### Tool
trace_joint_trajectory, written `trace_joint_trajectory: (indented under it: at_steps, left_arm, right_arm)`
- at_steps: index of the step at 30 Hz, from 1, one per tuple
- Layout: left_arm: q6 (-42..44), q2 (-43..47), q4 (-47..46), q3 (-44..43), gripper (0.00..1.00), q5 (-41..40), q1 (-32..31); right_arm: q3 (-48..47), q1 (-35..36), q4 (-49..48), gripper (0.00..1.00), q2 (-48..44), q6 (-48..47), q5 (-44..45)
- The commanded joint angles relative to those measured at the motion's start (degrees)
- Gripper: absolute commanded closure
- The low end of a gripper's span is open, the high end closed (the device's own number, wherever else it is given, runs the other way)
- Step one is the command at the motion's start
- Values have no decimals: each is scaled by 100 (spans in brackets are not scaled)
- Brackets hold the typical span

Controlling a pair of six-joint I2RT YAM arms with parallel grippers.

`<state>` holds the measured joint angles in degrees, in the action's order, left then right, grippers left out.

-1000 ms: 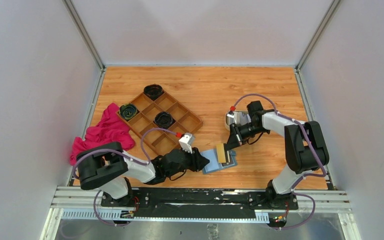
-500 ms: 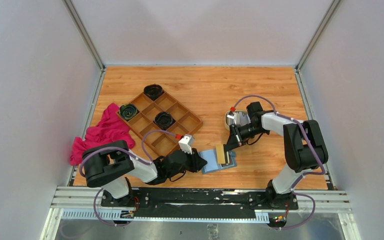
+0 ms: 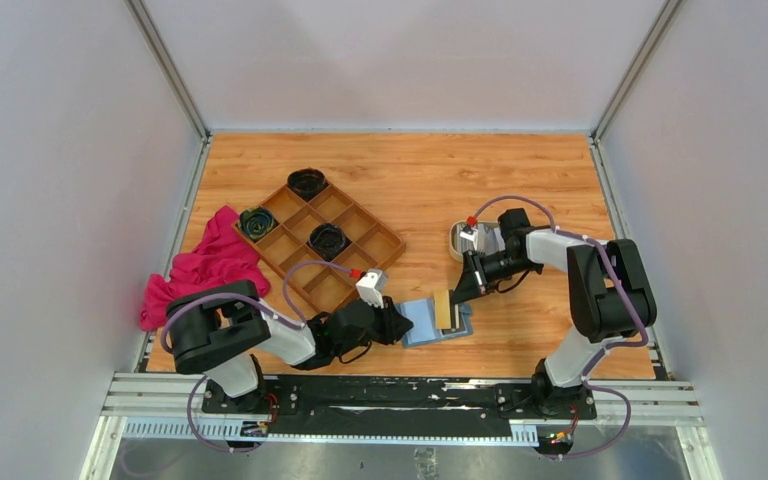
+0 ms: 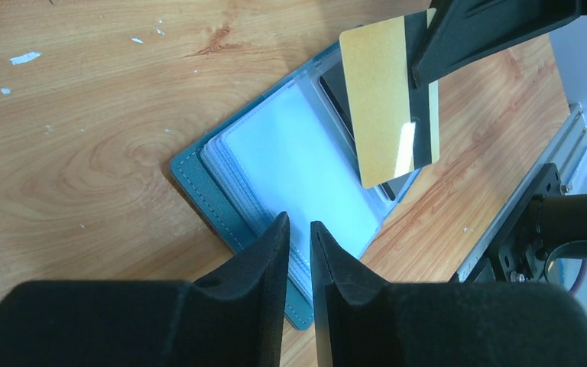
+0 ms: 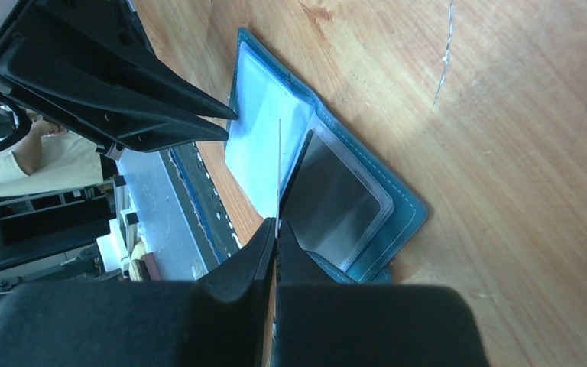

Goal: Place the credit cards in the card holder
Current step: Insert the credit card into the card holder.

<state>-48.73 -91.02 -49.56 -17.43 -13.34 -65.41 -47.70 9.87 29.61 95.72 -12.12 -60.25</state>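
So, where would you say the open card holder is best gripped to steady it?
I'd pinch the teal border of the card holder, on the leaf nearest the left gripper, coming in low from that side. It lies open and flat, so only an edge offers purchase, and the right gripper holds the gold card above the other leaf.

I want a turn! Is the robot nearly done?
Not yet. The card holder lies open, a dark card apparently already in a sleeve. The right gripper holds a gold card above it; the left gripper sits at its edge. That card isn't slotted yet.
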Motion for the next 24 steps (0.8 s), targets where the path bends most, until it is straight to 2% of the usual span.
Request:
trace_joint_trajectory:
  at_steps: [1, 24]
  left_arm:
    - [-24, -126, 123, -8, 78, -177, 24]
    - [30, -227, -247, 64, 78, -38, 26]
  right_arm:
    - [182, -83, -175, 100, -77, 228, -130]
    - [636, -82, -1014, 100, -128, 1077, 284]
